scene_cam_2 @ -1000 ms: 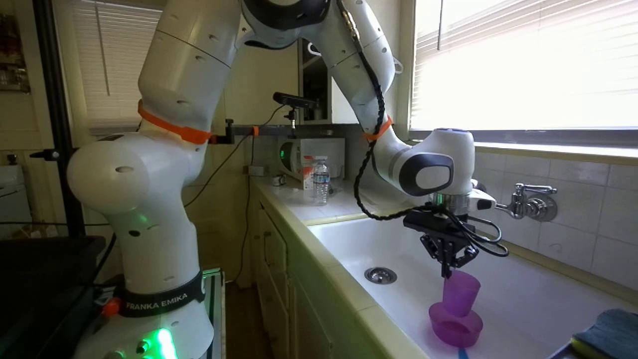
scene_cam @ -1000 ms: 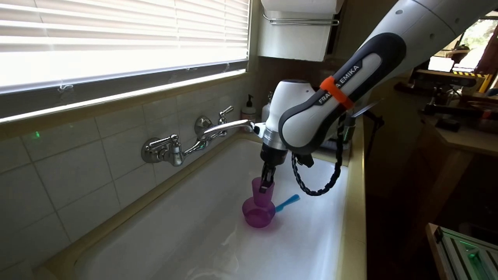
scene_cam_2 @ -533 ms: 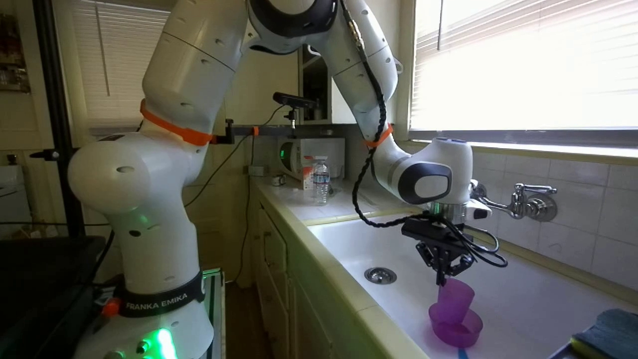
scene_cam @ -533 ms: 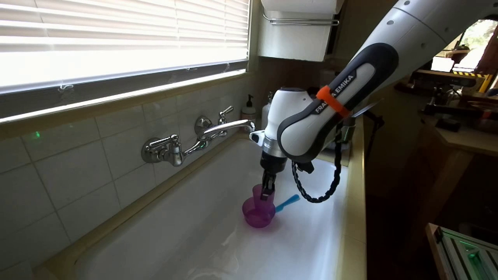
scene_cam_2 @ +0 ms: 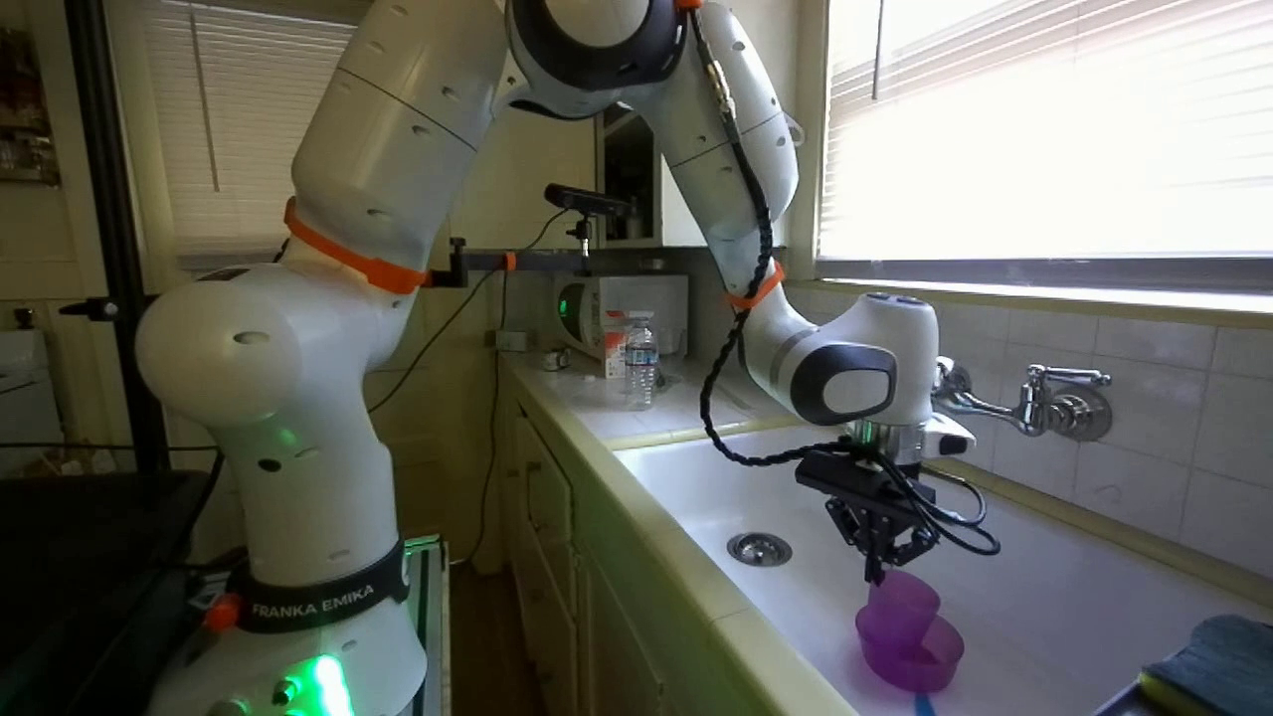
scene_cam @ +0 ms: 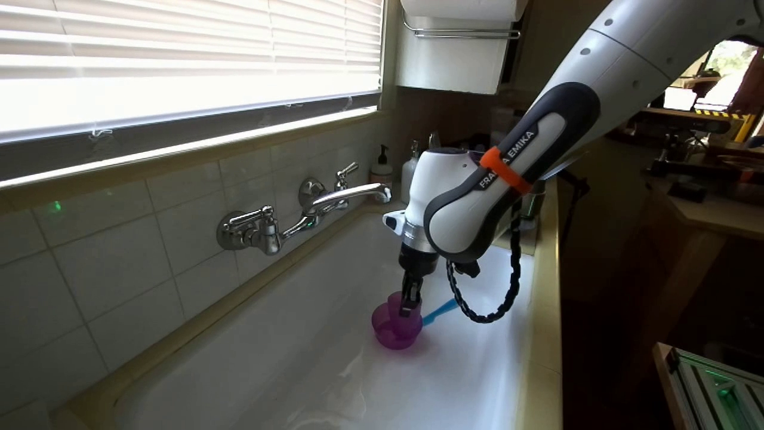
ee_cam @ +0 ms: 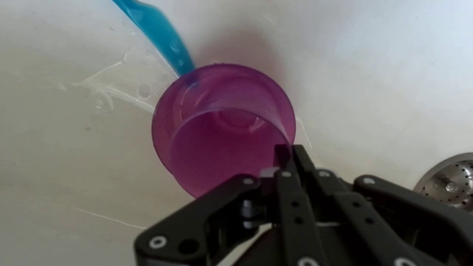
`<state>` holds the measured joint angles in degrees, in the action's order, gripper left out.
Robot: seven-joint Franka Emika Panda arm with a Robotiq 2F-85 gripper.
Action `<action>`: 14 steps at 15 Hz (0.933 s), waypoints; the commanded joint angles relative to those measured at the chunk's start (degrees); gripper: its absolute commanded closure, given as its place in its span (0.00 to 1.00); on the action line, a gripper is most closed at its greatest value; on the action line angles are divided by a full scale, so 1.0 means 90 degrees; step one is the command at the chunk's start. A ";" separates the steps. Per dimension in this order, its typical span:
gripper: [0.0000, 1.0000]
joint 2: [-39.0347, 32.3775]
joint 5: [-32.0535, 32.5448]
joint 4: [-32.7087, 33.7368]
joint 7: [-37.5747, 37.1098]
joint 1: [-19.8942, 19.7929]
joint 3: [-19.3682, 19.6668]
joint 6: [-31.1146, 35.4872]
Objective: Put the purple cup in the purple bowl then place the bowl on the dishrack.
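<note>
The purple bowl (scene_cam: pixel 385 335) stands in the white sink; it also shows in an exterior view (scene_cam_2: pixel 938 664) and in the wrist view (ee_cam: pixel 164 122). My gripper (ee_cam: pixel 292 149) is shut on the rim of the purple cup (ee_cam: pixel 221 151), one finger inside and one outside its wall. In both exterior views the gripper (scene_cam: pixel 407 312) (scene_cam_2: pixel 875 575) points down at the cup (scene_cam: pixel 395 303) (scene_cam_2: pixel 903 605). The cup's lower part is within the bowl's outline, off centre and slightly tilted. I cannot tell whether it touches the bowl's bottom. I cannot make out the dishrack.
A blue utensil (scene_cam: pixel 440 312) lies in the sink (scene_cam: pixel 268 358) beside the bowl. The faucet (scene_cam: pixel 346 196) reaches out from the tiled wall. The drain (scene_cam_2: pixel 759 549) is at one end. A blue-grey cloth (scene_cam_2: pixel 1213 651) with a yellow sponge is at the near corner.
My gripper has moved down with the purple cup, and the cup has sunk lower into the bowl's outline. The bowl and the blue utensil have not moved.
</note>
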<state>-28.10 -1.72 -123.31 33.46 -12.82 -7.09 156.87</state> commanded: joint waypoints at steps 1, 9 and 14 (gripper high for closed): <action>0.65 -0.0099 0.0074 -0.0044 -0.0315 0.0076 0.0073 0.0269; 0.05 0.0330 -0.0114 -0.0342 -0.0457 -0.0160 -0.0057 0.0150; 0.00 0.0639 -0.0333 -0.0502 -0.0567 -0.0325 -0.0014 0.0109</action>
<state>-25.43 -2.95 -125.25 29.58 -14.60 -7.10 158.22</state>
